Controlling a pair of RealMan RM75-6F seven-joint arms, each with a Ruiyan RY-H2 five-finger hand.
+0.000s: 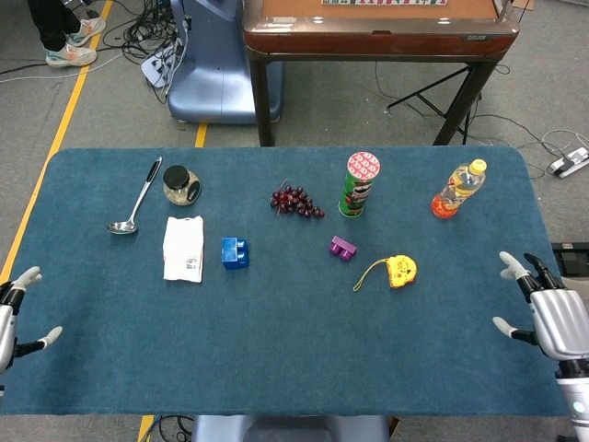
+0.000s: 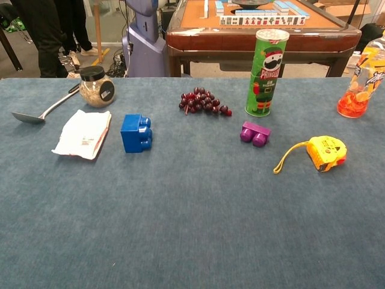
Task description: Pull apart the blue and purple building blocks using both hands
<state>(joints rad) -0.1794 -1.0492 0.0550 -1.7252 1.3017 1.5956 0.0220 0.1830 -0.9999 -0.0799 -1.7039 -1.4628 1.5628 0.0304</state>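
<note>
Left hand (image 1: 9,318) and right hand (image 1: 557,318) at surface (image 1: 294,359) side edges, fingers spread, holding nothing. Purple block (image 1: 342,247) left of tape measure (image 1: 399,271); blue block (image 1: 235,252) well apart, further left.

Matt blue cloth covers the table (image 2: 180,229); the blue block (image 2: 136,133) and purple block (image 2: 255,133) are glossy plastic; the ladle (image 2: 42,112) is shiny metal.

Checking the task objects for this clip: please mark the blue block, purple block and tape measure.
blue block (image 2: 136,133), chest view, front face.
purple block (image 2: 255,133), chest view, top.
tape measure (image 2: 326,152), chest view, yellow case.
</note>
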